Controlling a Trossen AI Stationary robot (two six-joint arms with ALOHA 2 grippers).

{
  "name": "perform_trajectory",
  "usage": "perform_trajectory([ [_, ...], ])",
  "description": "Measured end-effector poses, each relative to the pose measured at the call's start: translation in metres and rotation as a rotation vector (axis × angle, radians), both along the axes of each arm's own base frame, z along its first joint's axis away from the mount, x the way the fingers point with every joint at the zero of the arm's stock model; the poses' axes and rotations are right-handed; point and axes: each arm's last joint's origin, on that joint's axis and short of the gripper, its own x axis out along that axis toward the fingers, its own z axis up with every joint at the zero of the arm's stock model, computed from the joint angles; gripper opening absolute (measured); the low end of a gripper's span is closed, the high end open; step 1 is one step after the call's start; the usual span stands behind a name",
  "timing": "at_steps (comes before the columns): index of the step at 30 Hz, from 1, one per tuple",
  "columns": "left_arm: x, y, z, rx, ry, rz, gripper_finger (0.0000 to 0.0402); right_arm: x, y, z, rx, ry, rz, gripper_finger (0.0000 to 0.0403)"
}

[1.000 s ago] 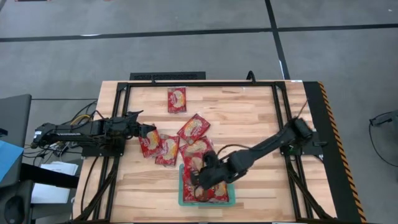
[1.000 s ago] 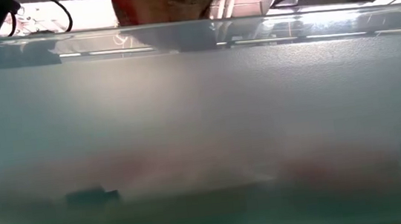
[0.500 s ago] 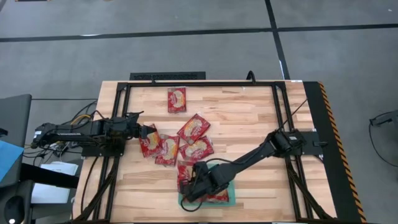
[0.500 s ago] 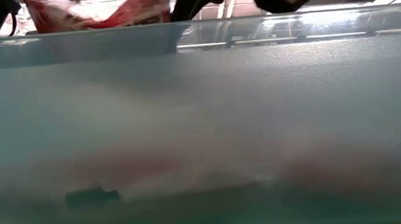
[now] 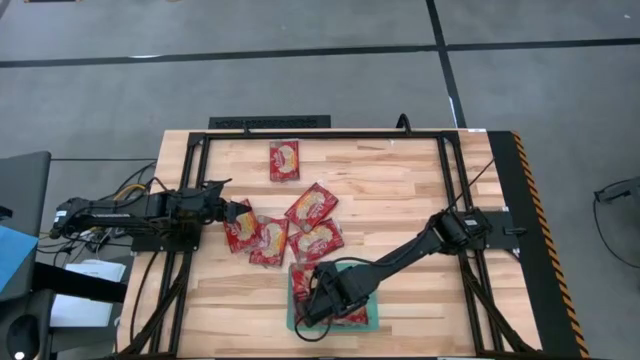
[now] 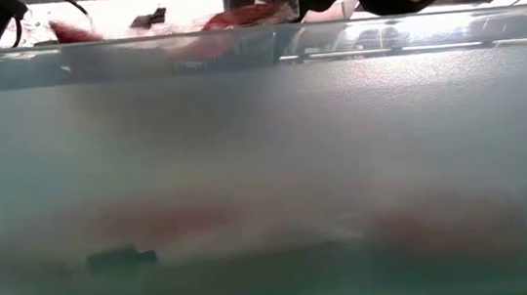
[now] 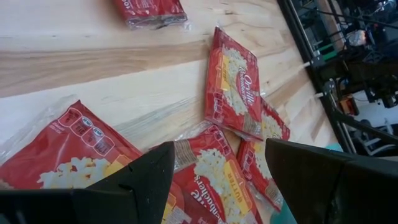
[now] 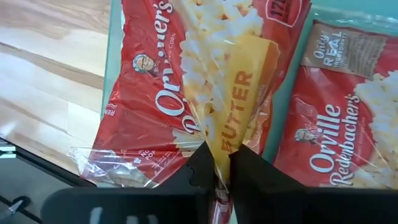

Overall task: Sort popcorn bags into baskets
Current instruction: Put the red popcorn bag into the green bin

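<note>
Since the earlier frame the right arm has come down lower over the teal tray point(image 5: 291, 322) at the counter's point(image 5: 400, 190) near edge, carrying 1 packet with it, and in the low view the red foil that hung upright now lies nearly flat just above the tray's front wall point(image 6: 266, 167).

Right now the right gripper point(image 5: 318, 300) sits low over the tray's left half. Its jaws are pinched on the near end of a popcorn bag point(image 8: 205, 93), with only a thin fold of foil between them; they look to be just beginning to part, but the packet is not yet free. That bag lies straight ahead of the jaws, its long axis running away from them along the tray's left side wall, beside a 2nd bag point(image 8: 348, 130) already lying in the tray. My judgement: the release only needs the jaws to open, since the packet is already over its slot.

The left gripper point(image 5: 232, 211) waits at the counter's left edge, jaws standing wide and empty, just beside the nearest loose packet point(image 7: 62, 155). Several more packets point(image 5: 312, 205) lie scattered mid-counter, and 1 lone packet point(image 5: 284, 160) sits well apart near the far edge. The left arm is the nearer one to that loose pile.
</note>
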Motion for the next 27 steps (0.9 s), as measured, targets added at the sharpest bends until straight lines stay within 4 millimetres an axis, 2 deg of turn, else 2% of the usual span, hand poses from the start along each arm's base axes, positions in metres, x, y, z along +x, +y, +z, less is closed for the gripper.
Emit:
perform_trajectory([
  [5, 0.000, 0.000, 0.000, 0.007, 0.003, -0.001, 0.0240, 0.003, -0.006, -0.002, -0.012, 0.004, 0.017, 0.0100],
  [12, 0.000, 0.000, 0.000, 0.008, 0.003, -0.001, 0.0240, 0.010, -0.020, -0.002, -0.032, -0.007, 0.054, 0.0187],
  [16, 0.000, 0.000, 0.000, 0.008, 0.003, -0.001, 0.0240, 0.010, -0.018, 0.002, -0.024, -0.019, 0.058, 0.0217],
  [21, 0.000, 0.000, 0.000, 0.008, 0.003, -0.001, 0.0240, -0.001, -0.010, 0.017, -0.037, -0.044, 0.044, 0.0217],
  [23, 0.000, 0.000, 0.000, 0.008, 0.003, -0.001, 0.0240, -0.003, -0.012, 0.025, -0.056, -0.070, 0.039, 0.0208],
  [27, 0.000, 0.000, 0.000, 0.012, 0.004, 0.009, 0.0240, -0.003, -0.019, 0.027, -0.156, -0.082, 0.029, 0.0177],
])
